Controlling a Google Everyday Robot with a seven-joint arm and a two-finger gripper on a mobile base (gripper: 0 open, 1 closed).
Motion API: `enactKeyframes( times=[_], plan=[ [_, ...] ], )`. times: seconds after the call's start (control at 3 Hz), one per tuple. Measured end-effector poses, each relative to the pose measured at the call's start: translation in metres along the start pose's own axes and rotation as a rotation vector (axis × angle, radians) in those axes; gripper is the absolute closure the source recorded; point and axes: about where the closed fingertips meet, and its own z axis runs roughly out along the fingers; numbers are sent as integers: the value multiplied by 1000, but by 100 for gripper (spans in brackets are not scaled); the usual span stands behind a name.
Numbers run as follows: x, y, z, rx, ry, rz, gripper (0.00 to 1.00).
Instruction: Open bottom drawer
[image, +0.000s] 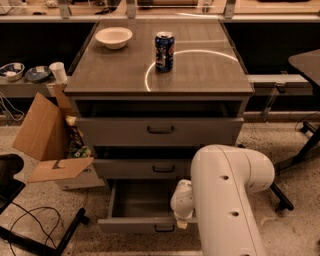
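Already the bottom drawer of the grey cabinet stands pulled well out, tray showing; the gripper sits at its front edge just beside the black handle, its hold impossible to tell; seemingly only release and withdrawal remain

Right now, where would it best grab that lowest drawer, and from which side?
Probably the small black handle centred on the front of the bottom drawer, approached head-on from the front: it is a horizontal bar on that panel. The gripper hangs just beside it.
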Motion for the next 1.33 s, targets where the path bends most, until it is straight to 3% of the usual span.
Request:
enactKeyframes(
  times=[1.0,1.33],
  plan=[
    [5,19,0,-28,17,6,100],
    [5,19,0,-29,17,6,85]
  ],
)
